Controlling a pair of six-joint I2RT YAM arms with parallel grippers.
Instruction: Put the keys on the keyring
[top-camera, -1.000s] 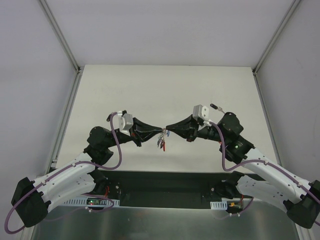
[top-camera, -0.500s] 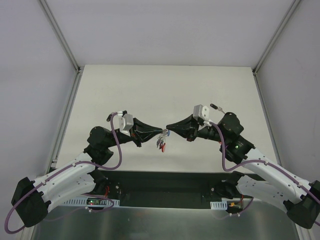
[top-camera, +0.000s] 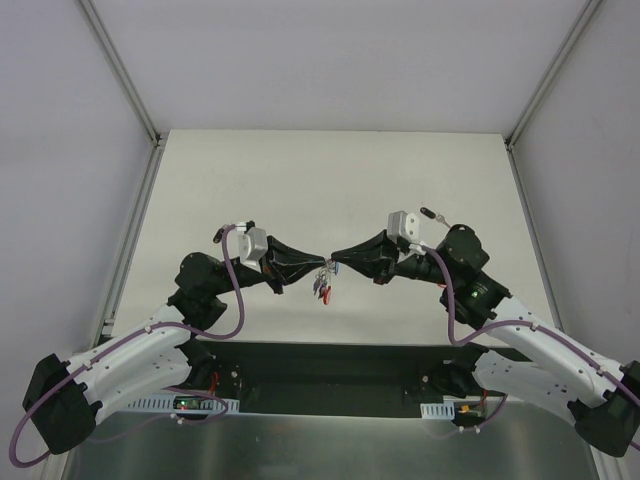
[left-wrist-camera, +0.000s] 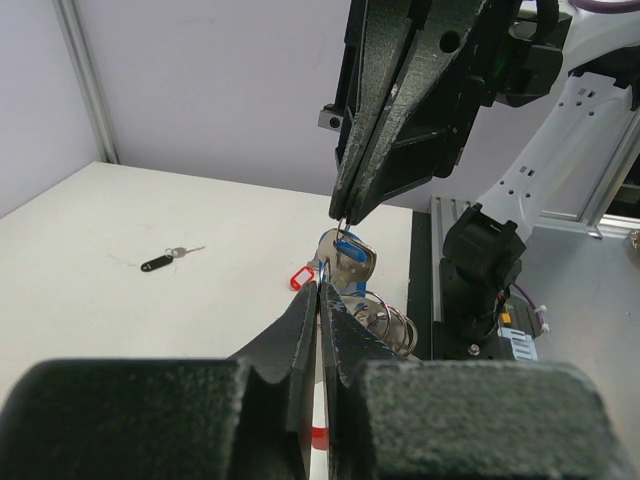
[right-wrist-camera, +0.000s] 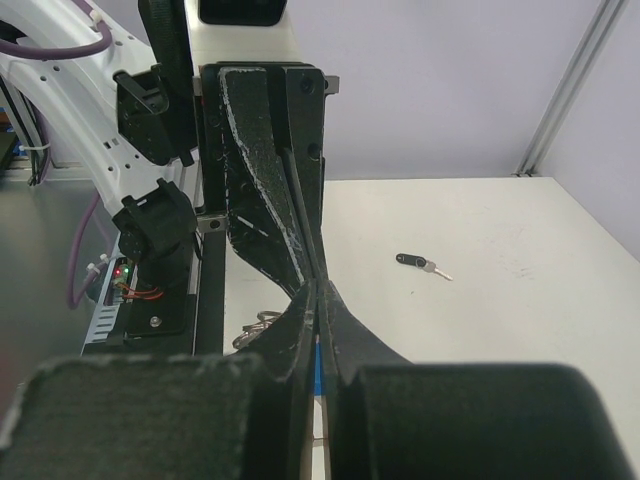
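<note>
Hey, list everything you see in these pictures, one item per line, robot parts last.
blue key: one, blue head, in mid-air where the two arms meet
keyring: one, silver rings with a red part, hanging just below it
red tag: one, red, on the table beyond the blue key
black keys: two, black heads, lying on the table
table: one, white, under everything
left gripper: one, black, shut
right gripper: one, black, shut, tip to tip with the left

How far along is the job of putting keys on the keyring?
Not done yet: the keyring hangs lifted between both shut grippers. In hand: the right gripper pinches the blue-headed key at the ring the left gripper holds; threaded or not, I cannot tell. Left: two black-headed keys and a red tag lie on the table.
</note>
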